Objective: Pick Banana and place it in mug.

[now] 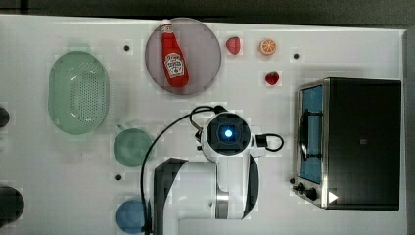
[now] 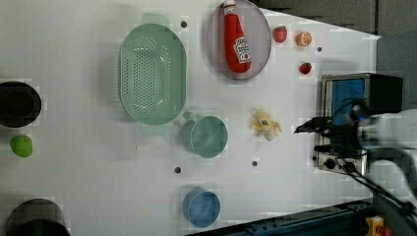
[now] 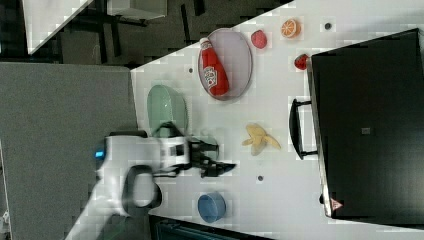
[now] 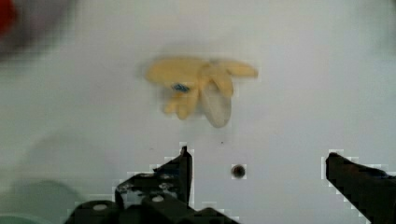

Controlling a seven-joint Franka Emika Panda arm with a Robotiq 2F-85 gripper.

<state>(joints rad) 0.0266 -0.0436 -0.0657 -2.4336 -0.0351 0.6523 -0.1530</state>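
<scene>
You have the claw (image 4: 257, 172) wide apart with nothing between the fingers (image 4: 180, 170); it hangs above the white table (image 2: 88, 187), apart from the banana (image 4: 198, 88); in the wrist view the peeled banana lies flat on the table, just beyond the fingertips, with a small dark hole (image 4: 238, 171) in the table between the two fingers.

In the left view the banana (image 2: 265, 125) sits on bare table, near the mug (image 2: 206, 136) on the left view's left and the toaster oven (image 2: 344, 98) on the left view's right; the claw (image 2: 307, 132) shows at the left view's right of the banana, pointing toward it; the mug is upright, nothing in it, its handle toward the colander (image 2: 152, 73), which lies just beside it.

In the right view the banana (image 3: 259, 137) lies beside the oven's handle (image 3: 295, 127); the claw (image 3: 220, 162) is near it, not touching.

In the top view the arm (image 1: 227, 134) covers the banana's spot; the mug (image 1: 132, 147) is at the top view's left of the arm.

Rest of table: ketchup bottle (image 2: 237, 39) lying on the purple plate (image 2: 260, 29); blue cup (image 2: 202, 209) near the table edge, apart from the mug; strawberry (image 2: 305, 68), a second red fruit (image 2: 280, 34) and orange slice (image 2: 303, 39) beyond the plate; green ball (image 2: 21, 146) and two black containers (image 2: 19, 103) far from the banana.
</scene>
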